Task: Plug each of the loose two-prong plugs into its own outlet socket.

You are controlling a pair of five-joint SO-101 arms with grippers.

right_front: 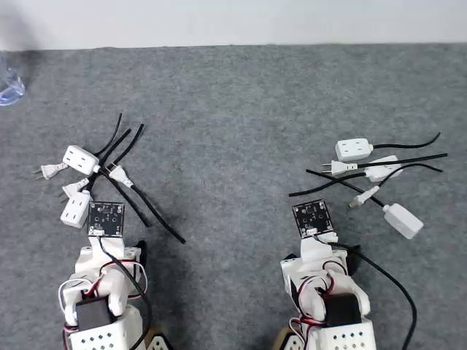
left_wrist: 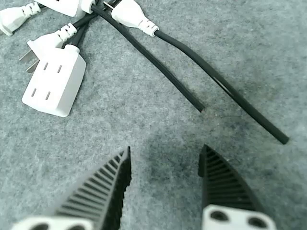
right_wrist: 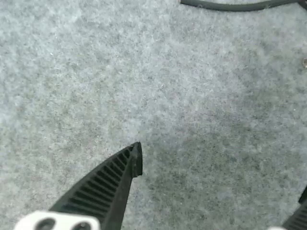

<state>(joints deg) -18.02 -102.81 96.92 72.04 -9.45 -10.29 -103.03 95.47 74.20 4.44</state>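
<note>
On the counter [right_front: 233,109], the plugs [right_front: 48,171] lay loose beside the outlet blocks [right_front: 354,149] in two clusters, seemingly none yet joined, while the left gripper [left_wrist: 166,152] and right gripper [right_wrist: 220,172] both gaped open, empty.

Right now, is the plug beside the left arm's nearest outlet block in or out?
Out. The plug lies beside the block, prongs bare; the block's slots are empty.
</note>
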